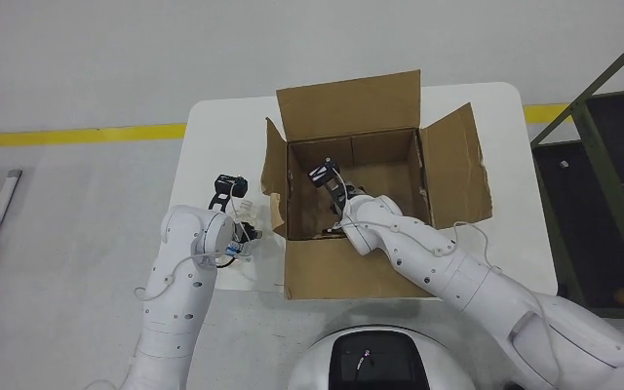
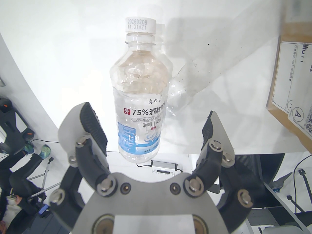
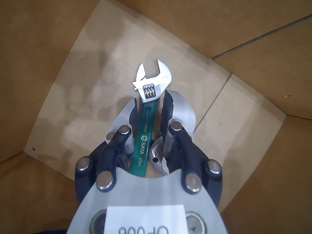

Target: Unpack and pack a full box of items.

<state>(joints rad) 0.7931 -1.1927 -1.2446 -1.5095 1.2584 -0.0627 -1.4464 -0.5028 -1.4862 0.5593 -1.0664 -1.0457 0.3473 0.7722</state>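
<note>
Showing right gripper [image 3: 151, 98] part open around green-handled wrench [image 3: 146, 127] inside box [image 1: 331, 268] at frame centre; left gripper [image 2: 148, 110] released, flanking base of bottle [image 2: 139, 74] on table [image 1: 224, 127].

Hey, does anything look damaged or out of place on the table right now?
The cardboard box looks worn: its side flaps have ragged, torn edges, worst on the one farthest from the bottle. The bottle and the wrench between the right gripper's jaws look intact.

Lighting: bright, even, from overhead.
- Table [image 2: 61, 37]: near-white glare beyond the left pincer [image 2: 150, 118]; soft grey shadow past the bottle [image 2: 139, 79].
- Box [image 3: 48, 13] interior: dimmer; pale patches on the floor ahead of the right pincer [image 3: 151, 103].
- Wrench [image 3: 152, 81]: glinting head.
- Table edge: bowed by the lens.
</note>
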